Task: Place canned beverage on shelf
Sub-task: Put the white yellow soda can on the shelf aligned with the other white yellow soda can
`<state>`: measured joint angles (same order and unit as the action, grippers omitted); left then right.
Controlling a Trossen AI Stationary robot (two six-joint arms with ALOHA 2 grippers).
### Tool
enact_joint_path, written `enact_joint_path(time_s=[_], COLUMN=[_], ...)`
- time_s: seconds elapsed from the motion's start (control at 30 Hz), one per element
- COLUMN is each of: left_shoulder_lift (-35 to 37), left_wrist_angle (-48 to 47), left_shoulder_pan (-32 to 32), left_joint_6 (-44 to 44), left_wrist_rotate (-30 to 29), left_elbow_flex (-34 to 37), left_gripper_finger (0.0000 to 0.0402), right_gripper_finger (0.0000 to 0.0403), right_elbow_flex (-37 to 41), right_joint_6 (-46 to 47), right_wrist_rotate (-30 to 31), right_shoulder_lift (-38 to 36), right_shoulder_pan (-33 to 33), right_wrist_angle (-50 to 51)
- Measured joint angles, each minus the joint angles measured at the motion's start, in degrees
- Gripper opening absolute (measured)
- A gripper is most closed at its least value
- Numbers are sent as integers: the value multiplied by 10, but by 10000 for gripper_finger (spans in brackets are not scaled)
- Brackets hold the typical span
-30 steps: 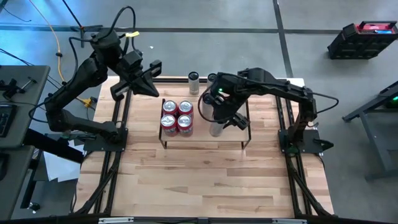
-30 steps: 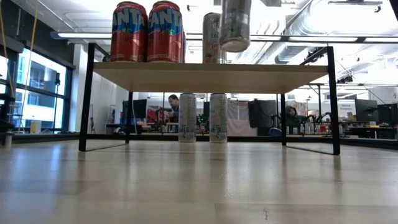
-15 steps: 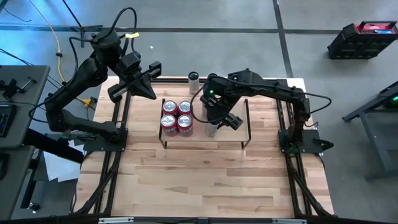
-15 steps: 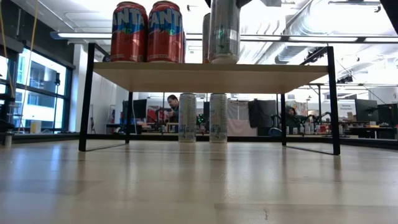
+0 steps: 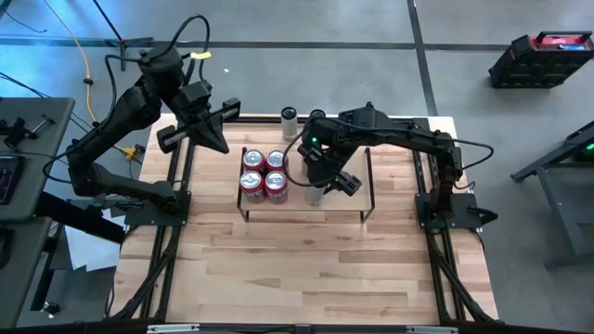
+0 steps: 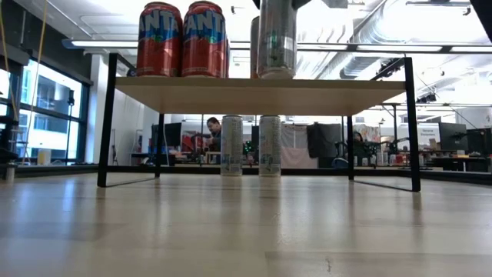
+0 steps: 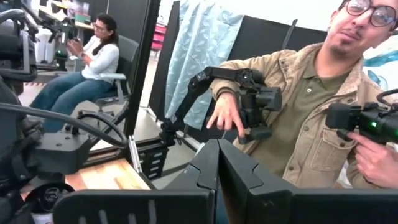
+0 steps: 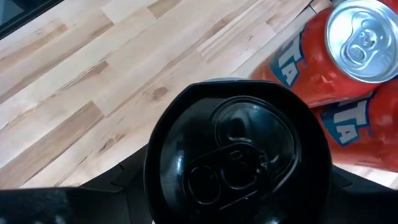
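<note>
While upright on the shelf, long axis vertical and black top up, the silver can stood beside the red cans. Right gripper jaws sat around it; left gripper jaws were pressed together, raised over the counter's far-left edge.

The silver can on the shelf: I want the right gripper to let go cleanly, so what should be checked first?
1. Slim silver can with black top sits on the light-wood wire-frame shelf: ok.
2. Can upright: ok.
3. Right gripper clear of can: not ok, fingers around it.
4. Gap to the four red soda cans: ok, apart.
5. Left gripper out of the way: ok, shut, behind the shelf's left end.
</note>
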<state>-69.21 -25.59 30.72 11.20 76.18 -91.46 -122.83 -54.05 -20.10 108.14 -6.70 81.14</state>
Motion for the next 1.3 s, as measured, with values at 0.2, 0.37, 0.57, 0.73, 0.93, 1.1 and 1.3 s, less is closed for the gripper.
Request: enact_joint_path(time_s=[0.2, 0.37, 0.57, 0.73, 0.93, 1.1, 1.3], left_shoulder_lift=[0, 0, 0, 0, 0, 0, 0], left_wrist_angle=[-3, -3, -3, -2, -2, -2, -2], left_shoulder_pan=[0, 0, 6, 19, 30, 30, 30], left_joint_6=[-8, -14, -24, -23, -1, -3, -3], left_wrist_rotate=[0, 0, 2, 2, 2, -1, -2], left_elbow_flex=[0, 0, 0, 0, 0, 0, 0], left_gripper_finger=[0, 0, 0, 0, 0, 0, 0], right_gripper_finger=[259, 259, 272, 298, 304, 305, 305], right_elbow_flex=[0, 0, 0, 0, -10, -29, -51], right_joint_6=[25, 28, 68, 76, 75, 78, 78], right_wrist_rotate=[0, 0, 0, 1, 18, 82, 87], right_shoulder_lift=[0, 0, 10, 13, 6, 5, 5], right_shoulder_pan=[0, 0, 3, 13, 27, 33, 35], right_wrist_angle=[0, 0, -11, -19, -10, 9, 23])
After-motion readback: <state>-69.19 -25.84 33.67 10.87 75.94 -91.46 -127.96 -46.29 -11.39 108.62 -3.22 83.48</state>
